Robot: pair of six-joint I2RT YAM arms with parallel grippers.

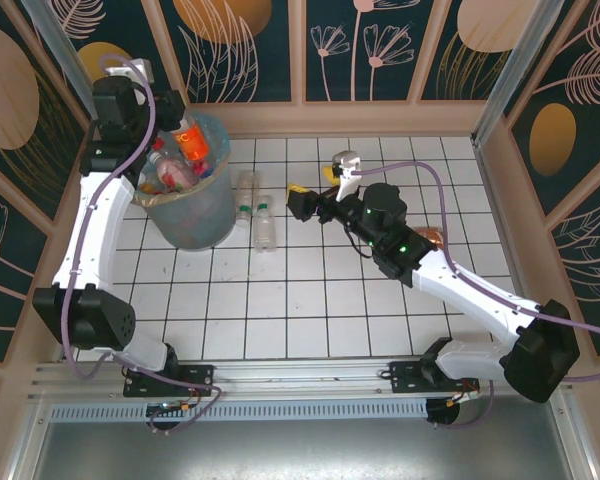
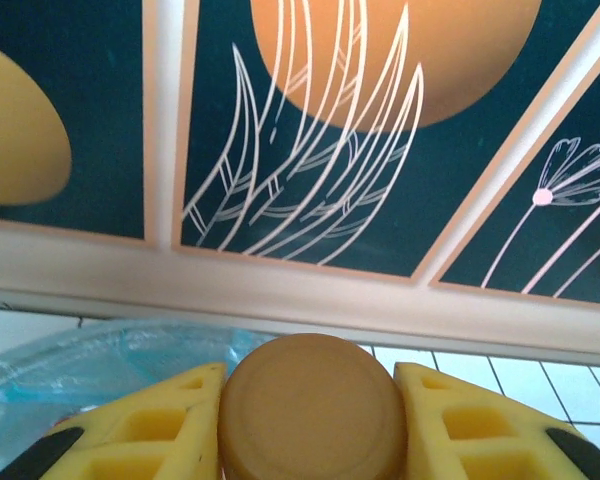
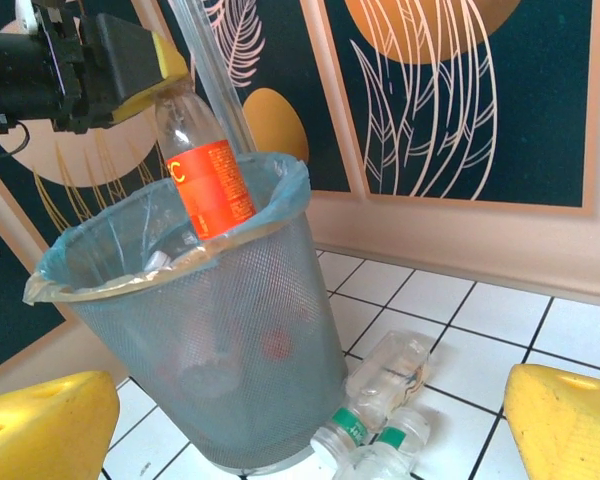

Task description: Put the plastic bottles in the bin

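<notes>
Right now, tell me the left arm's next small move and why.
Probably open the left tool: it grips the orange-labelled bottle by its upper end, and the bottle's lower half hangs inside the rim of the bin, so it should drop in.

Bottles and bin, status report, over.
Left gripper shut on orange-label bottle, over bin. Right gripper open, empty. Loose bottles lie beside bin. Nothing between bottle and bin.

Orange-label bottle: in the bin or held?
Held, partly in: left hand grips the bottle by its upper end; lower end below the bin rim.

Robot test booth: patterned panels (image 1: 245, 45) enclose tiled table (image 1: 310, 300).
</notes>
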